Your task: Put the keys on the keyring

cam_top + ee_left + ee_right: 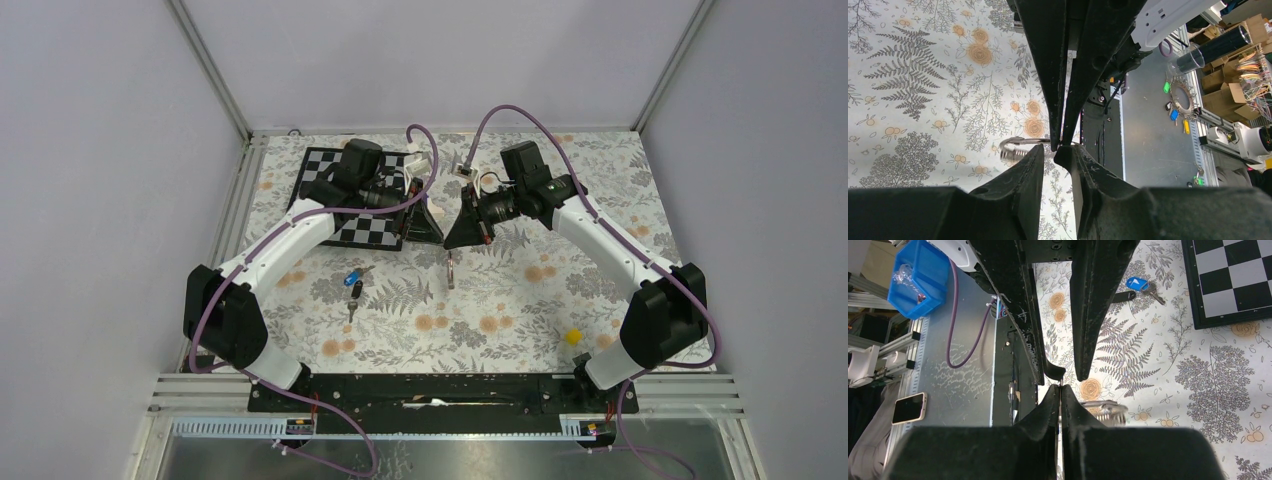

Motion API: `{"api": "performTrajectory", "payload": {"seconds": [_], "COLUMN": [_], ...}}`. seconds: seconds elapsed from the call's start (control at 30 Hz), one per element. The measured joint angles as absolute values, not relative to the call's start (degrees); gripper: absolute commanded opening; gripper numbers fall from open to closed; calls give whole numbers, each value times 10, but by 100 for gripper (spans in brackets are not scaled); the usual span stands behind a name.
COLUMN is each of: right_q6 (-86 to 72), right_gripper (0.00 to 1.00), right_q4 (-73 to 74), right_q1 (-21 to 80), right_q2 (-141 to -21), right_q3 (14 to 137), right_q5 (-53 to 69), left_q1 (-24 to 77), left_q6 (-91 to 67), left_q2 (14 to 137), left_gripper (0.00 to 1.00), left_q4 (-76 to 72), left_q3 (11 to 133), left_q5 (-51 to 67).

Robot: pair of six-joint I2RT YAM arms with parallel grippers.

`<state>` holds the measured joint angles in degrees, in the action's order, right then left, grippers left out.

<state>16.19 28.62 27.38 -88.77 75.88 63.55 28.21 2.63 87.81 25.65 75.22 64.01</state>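
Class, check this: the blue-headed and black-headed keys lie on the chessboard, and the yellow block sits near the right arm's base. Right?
No. The top view shows the blue-headed key and black-headed key on the floral cloth, off the chessboard. The rest holds.

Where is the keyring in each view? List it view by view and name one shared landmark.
Top external: the keyring is near the middle of the picture.
Left wrist: low, just left of centre, only its silvery pieces showing.
Right wrist: low, just right of centre, partly hidden.
Shared landmark: the fern-and-flower tablecloth beneath it in all three views.
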Motion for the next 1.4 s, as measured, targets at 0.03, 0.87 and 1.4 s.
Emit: {"api": "performTrajectory", "payload": {"seconds": [0.03,0.87,1.4], "right_q6": [162,160,130], "right_gripper": [0,0,26], "right_q4": [286,279,241], "right_q1": [274,273,265], "right_q2": [-888,-888,-884], "right_q3": [759,744,728], "right_q5": [635,627,627], "left_q1": [282,283,285], "left_q6": [27,14,10], "left_q2": [878,878,877], "left_gripper": [28,0,0], "left_q4": [256,229,224], "left_q3": [752,728,726], "left_q5": [641,649,646]}}
